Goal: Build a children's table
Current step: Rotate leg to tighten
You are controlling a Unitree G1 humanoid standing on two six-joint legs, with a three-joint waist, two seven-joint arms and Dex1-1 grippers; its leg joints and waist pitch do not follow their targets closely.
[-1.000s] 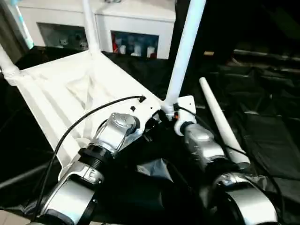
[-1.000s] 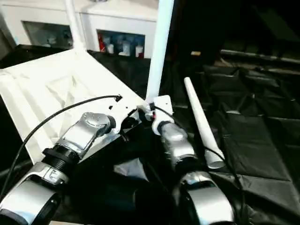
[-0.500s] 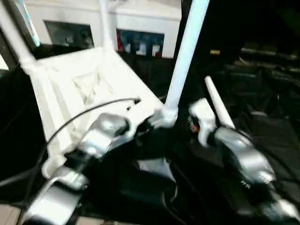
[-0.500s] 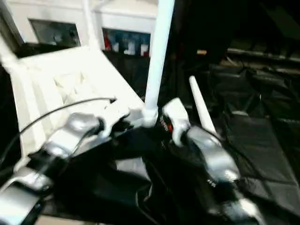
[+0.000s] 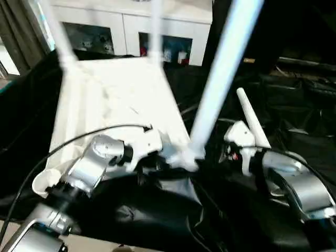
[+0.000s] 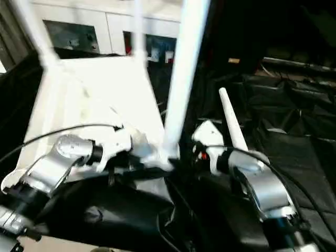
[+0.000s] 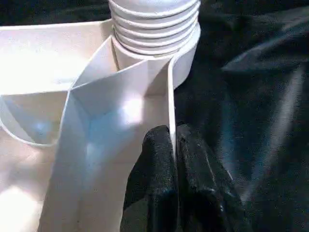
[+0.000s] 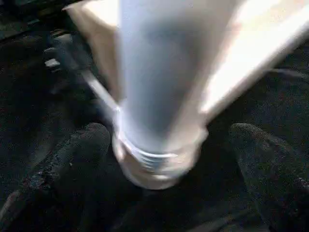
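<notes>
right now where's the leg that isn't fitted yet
The loose leg lies on the black sheeting at the robot's right, just beyond the right gripper and right of the upright leg in the tabletop's near corner.

The big table (image 5: 294, 142) is draped in crumpled black sheeting (image 6: 294, 157), which covers it on every side of both grippers. Directly on the sheeting lies the white tabletop (image 5: 115, 100), ribbed underside up — it stretches away beyond the left gripper (image 7: 174, 140), whose black fingers (image 7: 154, 164) pinch a thin rib at its near corner. Just beyond the right gripper (image 8: 169, 159) a loose white leg (image 5: 252, 118) lies flat on the sheeting, pointing away — beside the tabletop, on the right gripper's outer side.
</notes>
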